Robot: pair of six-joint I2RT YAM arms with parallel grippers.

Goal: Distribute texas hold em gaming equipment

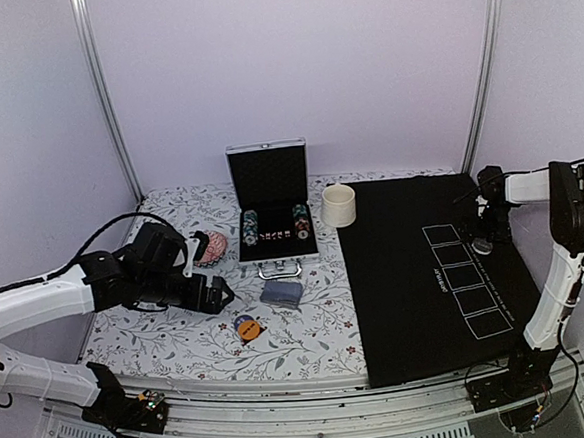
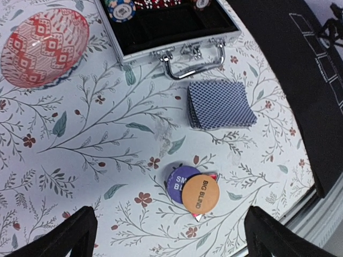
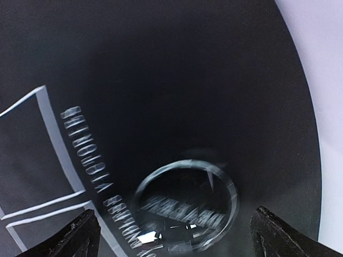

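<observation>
You have one open metal case holding two stacks of striped chips. At its 6 o'clock lie one deck of cards, one orange disc and one purple disc. Count one patterned dish, one cup, and one black mat with five outlined boxes and one ringed disc.

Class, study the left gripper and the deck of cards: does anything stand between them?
Nothing upright does. The open left gripper hangs over floral cloth; the blind discs lie flat close to the line towards the deck of cards, on its near side, and the case handle lies on the far side.
</observation>
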